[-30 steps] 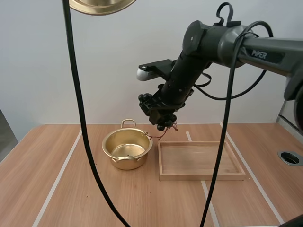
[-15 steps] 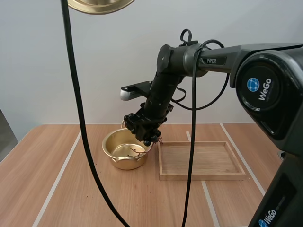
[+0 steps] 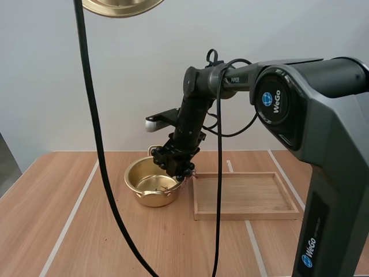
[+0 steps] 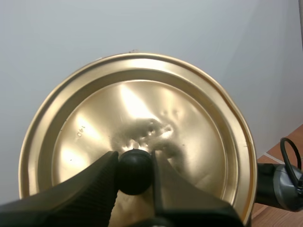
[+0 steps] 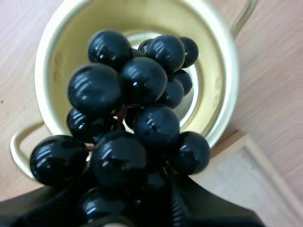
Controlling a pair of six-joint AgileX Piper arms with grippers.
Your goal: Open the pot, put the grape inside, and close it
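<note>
1. Left gripper [image 4: 134, 163]: clenched. Its two black fingers [image 4: 90, 184] grip the black round knob [image 4: 134, 172] at the centre of the round gold-coloured metal lid [image 4: 189, 118]. The lid is held in the air, well apart from the table. In the high view its rim [image 3: 121, 7] shows at 11 o'clock, well above the pot.

2. Open gold-coloured metal pot [image 3: 151, 199]: stands upright on the light wooden table [image 3: 86, 231], uncovered. It has one loop handle at 12 o'clock and one at 6 o'clock. The pot sits just beside the tray, at the tray's 9 o'clock.

3. Right gripper [image 3: 180, 170]: grasping the bunch of glossy dark grapes [image 3: 187, 172]. The arm reaches down from 1 o'clock to the pot's rim at 3 o'clock. In the right wrist view, the bunch [image 5: 128, 113] hangs from the fingers [image 5: 208, 208] above the pot's open mouth [image 5: 222, 71], with a few lower grapes over the near corner of the tray. Contact between grapes and rim cannot be determined.

4. Shallow rectangular wooden tray [image 3: 245, 214]: lies flat on the table at the pot's 3 o'clock.
</note>
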